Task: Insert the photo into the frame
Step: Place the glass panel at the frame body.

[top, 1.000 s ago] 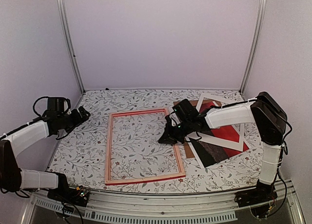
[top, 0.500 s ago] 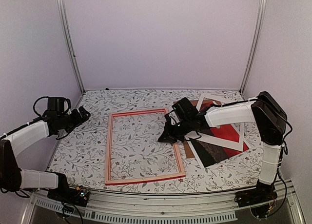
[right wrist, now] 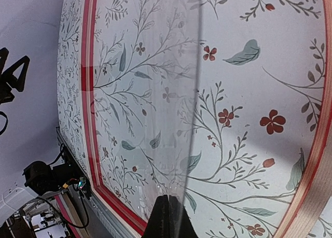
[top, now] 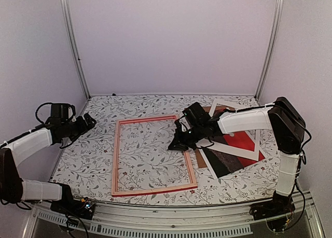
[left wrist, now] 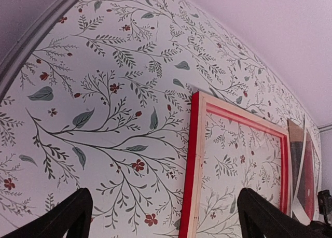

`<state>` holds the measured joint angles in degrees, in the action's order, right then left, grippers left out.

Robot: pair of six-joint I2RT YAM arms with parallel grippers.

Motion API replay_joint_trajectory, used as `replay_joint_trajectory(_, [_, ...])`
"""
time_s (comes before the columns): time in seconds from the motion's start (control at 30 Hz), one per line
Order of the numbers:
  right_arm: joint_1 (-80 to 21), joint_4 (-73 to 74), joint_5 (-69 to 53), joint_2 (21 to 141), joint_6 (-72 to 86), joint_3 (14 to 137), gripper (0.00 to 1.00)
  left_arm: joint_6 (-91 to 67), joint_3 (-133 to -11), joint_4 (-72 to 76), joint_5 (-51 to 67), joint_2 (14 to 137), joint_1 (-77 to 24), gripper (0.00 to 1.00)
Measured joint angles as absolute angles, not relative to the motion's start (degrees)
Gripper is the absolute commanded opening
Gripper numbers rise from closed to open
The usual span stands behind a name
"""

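My left gripper (top: 91, 121) hangs wide open and empty beside the frame (top: 116, 160), which lies flat mid-table; the right gripper (top: 174, 145) is pinched shut on a clear sheet (right wrist: 155, 119) over its right rail; the photo (top: 243, 142) lies further right under the white mat (top: 223, 104); it looks thin, bendy and slick, so I'd pinch an exposed edge.

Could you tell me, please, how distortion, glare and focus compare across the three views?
Top external: even soft light, sharp, the frame undistorted. Left wrist: wide-angle bowing curves the table; the tips of the open left claw are dark and blurred. Right wrist: similar bowing, plus a faint sheen on a clear sheet rising from the shut right claw.
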<state>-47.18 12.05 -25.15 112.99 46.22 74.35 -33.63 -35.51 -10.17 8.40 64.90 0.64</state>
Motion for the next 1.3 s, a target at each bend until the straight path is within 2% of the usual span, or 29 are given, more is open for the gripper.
replay_joint_trajectory(1.3, [-47.18,14.37,-23.99,112.99,44.93,75.48,0.00,-33.41,-35.51,-10.17,8.40,64.90,0.64,1.00])
